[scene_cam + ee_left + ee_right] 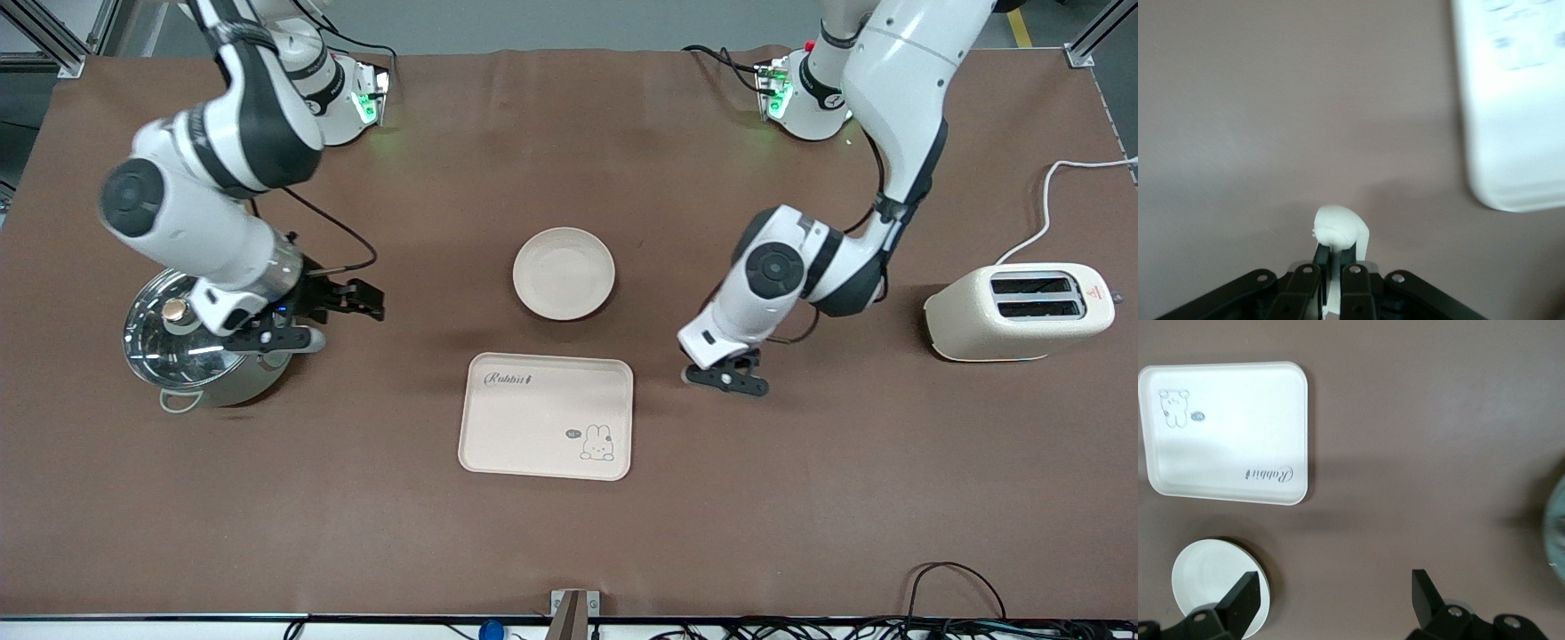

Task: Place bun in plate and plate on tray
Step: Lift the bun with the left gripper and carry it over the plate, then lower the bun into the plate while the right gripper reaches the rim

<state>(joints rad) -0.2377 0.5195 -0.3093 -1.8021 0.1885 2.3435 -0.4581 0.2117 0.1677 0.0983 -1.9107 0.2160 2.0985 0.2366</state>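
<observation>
I see: cream toaster [1020, 313] upright at left arm's end, two slots showing | its white cord [1049, 200] trails on brown table [569, 533] | glass-lidded steel pot [191, 351] at right arm's end

Front high overhead; wrists close, sharing tray [547, 415].

Glossy white arm shells, black joint bands, black fingers [1245, 597], green-lit bases.
</observation>
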